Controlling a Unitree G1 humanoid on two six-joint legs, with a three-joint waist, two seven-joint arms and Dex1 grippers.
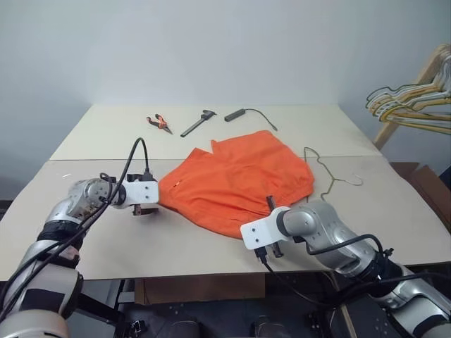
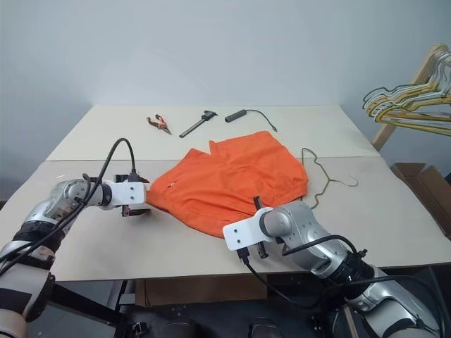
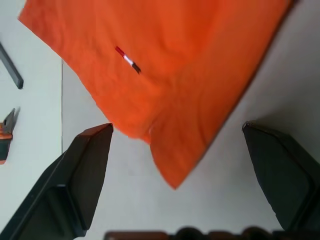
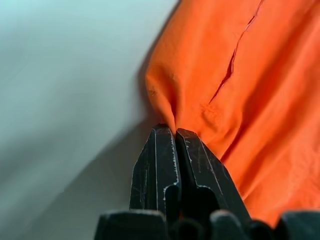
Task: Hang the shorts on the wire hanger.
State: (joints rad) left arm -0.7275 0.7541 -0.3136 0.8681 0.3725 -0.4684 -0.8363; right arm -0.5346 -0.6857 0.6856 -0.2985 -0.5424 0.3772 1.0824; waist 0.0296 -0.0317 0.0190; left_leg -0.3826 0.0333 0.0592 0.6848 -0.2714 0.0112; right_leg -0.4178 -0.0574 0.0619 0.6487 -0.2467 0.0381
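You have bare counter [image 1: 176,243] along the near edge between the two arms, and a broad bare strip on the left side. The shorts [image 1: 239,179] cover the middle; the wire hanger [image 1: 325,171] lies just beside them on the right. At the far edge, pliers [image 1: 159,123], a dark tool [image 1: 198,122] and a black cable [image 1: 251,115] lie apart, with gaps between them.

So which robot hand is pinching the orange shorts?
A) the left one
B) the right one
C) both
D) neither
B: the right end effector has its fingers shut on a fold at the edge of the shorts, while the left end effector is wide open with a corner of the fabric lying loose between its fingers.
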